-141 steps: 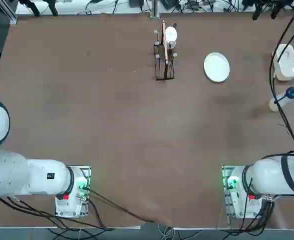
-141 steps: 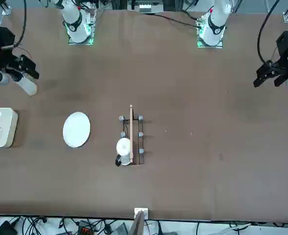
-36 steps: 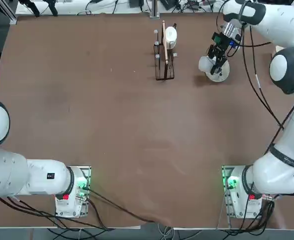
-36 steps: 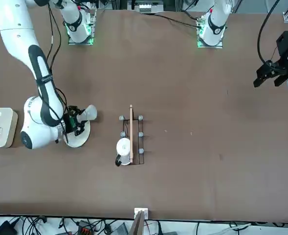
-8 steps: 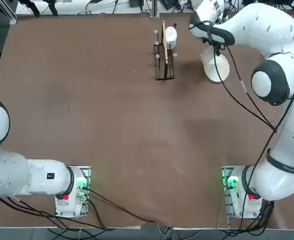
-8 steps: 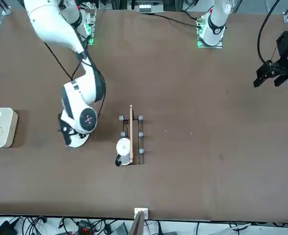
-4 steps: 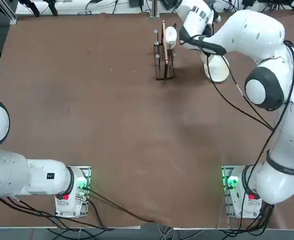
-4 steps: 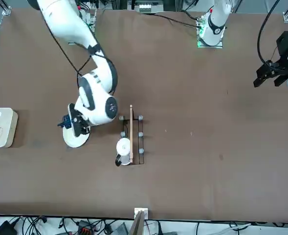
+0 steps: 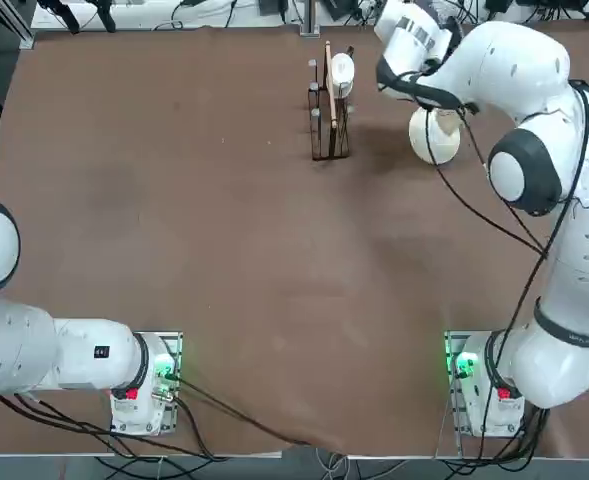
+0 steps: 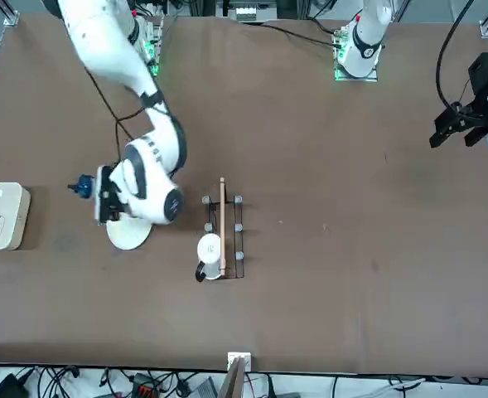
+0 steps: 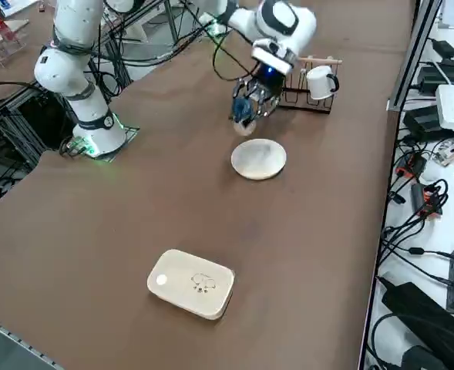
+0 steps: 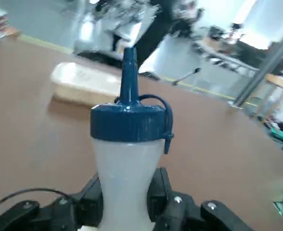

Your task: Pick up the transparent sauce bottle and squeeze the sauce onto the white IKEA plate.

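Observation:
My right gripper (image 12: 127,192) is shut on the transparent sauce bottle (image 12: 127,163), one finger pressed on each side of its whitish body. Its blue nozzle cap (image 12: 129,120) points away from the wrist, toward the white box. From the front, the bottle (image 10: 83,186) lies roughly level in the air, with the gripper (image 10: 103,203) just above the white IKEA plate (image 10: 128,235) and the nozzle past the plate's rim. From the right side, the bottle (image 11: 242,112) hangs above the plate (image 11: 259,158). From above, the arm hides the bottle and the plate (image 9: 434,135) shows.
A white boxy rounded object (image 11: 192,283) lies on the table to the robot's right of the plate. A black wire rack (image 9: 329,105) with a white mug (image 11: 317,79) stands on the plate's other side. The brown table (image 9: 224,250) stretches wide toward the arm bases.
The wrist has turned over the last second. The bottle's blue nozzle has swung from over the plate's edge out toward the white box. The grip has stayed shut.

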Robot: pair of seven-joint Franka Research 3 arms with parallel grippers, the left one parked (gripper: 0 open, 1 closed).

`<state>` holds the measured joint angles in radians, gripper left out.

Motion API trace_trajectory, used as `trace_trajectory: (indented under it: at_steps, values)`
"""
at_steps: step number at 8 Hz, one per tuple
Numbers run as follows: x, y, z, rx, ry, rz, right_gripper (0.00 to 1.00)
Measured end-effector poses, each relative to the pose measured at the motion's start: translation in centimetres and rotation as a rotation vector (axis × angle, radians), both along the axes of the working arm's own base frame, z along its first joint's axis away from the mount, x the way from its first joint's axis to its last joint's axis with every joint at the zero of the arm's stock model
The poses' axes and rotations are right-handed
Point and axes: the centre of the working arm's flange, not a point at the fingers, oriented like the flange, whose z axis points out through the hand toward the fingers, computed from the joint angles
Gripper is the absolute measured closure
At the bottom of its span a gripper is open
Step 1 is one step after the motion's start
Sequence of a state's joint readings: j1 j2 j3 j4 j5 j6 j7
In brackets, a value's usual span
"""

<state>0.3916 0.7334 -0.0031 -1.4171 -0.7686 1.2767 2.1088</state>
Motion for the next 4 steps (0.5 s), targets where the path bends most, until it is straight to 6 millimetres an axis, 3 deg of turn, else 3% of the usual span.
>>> trace_trajectory:
  at_steps: [2,4]
  values:
    - [-0.9,-7.6,-3.7,-0.121,-0.036,-0.161,0.58]
    - [-2.5,-15.4,-6.1,-0.244,-0.066,-0.280,0.58]
